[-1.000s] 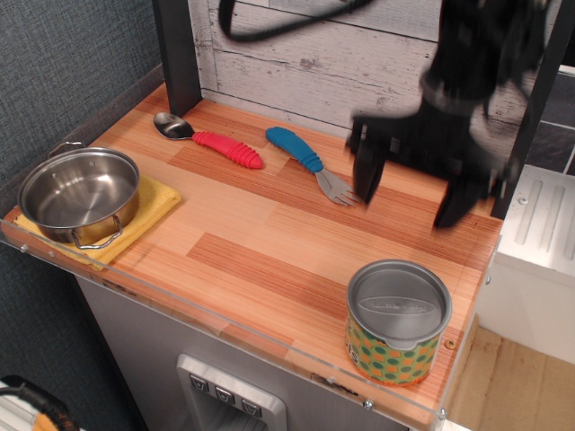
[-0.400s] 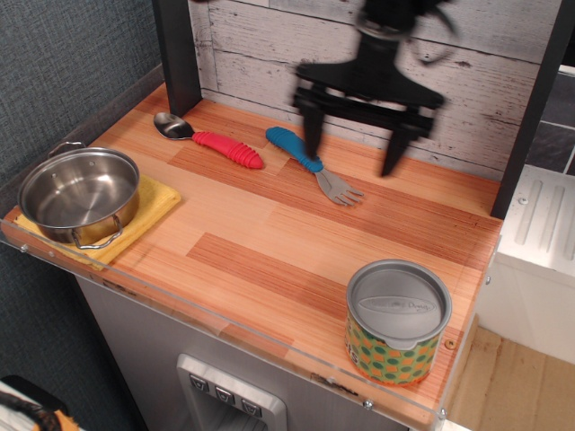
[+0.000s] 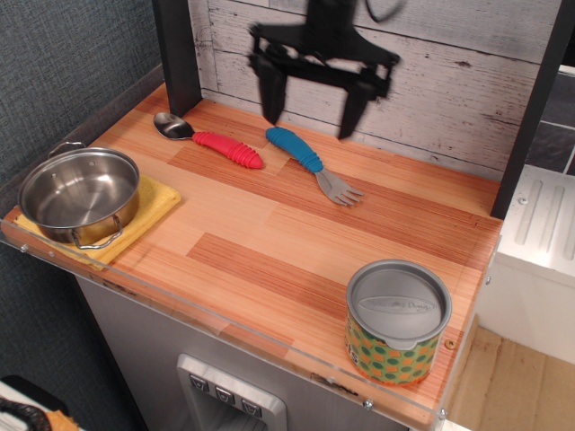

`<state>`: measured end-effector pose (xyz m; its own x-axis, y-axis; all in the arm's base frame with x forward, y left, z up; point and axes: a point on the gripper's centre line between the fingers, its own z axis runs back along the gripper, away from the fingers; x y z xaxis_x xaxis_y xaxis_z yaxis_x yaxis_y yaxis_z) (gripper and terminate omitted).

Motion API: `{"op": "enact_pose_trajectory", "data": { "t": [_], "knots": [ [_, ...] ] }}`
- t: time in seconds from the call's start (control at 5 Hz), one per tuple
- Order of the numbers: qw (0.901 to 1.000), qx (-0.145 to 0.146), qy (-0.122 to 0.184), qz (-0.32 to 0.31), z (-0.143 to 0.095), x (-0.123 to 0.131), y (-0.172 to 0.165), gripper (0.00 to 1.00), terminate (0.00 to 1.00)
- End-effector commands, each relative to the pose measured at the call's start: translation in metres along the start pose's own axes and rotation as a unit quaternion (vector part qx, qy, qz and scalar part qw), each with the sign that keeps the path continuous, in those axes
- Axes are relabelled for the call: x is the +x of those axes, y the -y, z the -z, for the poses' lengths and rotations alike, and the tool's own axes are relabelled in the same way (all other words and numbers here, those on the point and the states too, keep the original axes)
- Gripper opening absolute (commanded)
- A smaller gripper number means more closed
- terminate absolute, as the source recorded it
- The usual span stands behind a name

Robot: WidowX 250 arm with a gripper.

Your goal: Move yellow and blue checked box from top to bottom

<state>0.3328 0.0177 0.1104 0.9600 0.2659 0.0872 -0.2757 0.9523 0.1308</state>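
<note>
The robot's gripper [image 3: 311, 109] is showing as an all-black, matte assembly: a wide horizontal crossbar carrying two long, tapering fingers [image 3: 271, 94], with a narrower black wrist block rising above its centre. A thin black cable is looping near the top. Motion blur is softening finer details.

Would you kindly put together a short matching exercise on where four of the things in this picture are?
Things:
1. yellow and blue checked box
2. steel pot
3. blue-handled fork
4. pincer

Places:
A. on the yellow cloth at the left edge of the table
B. in the air near the back wall, open and holding nothing
C. upright at the front right corner of the table
D. lying flat towards the back, right of the red-handled spoon

Pairs: 1-C, 2-A, 3-D, 4-B
</note>
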Motion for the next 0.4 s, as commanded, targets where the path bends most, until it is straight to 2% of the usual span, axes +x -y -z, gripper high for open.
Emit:
{"op": "enact_pose_trajectory", "data": {
  "t": [0.0, 0.2],
  "knots": [
    [0.9955, 0.001, -0.014, -0.093, 0.000, -0.012, -0.051, 1.00, 0.00],
    [0.9889, 0.008, -0.025, -0.147, 0.008, -0.020, -0.083, 1.00, 0.00]
  ]
}}
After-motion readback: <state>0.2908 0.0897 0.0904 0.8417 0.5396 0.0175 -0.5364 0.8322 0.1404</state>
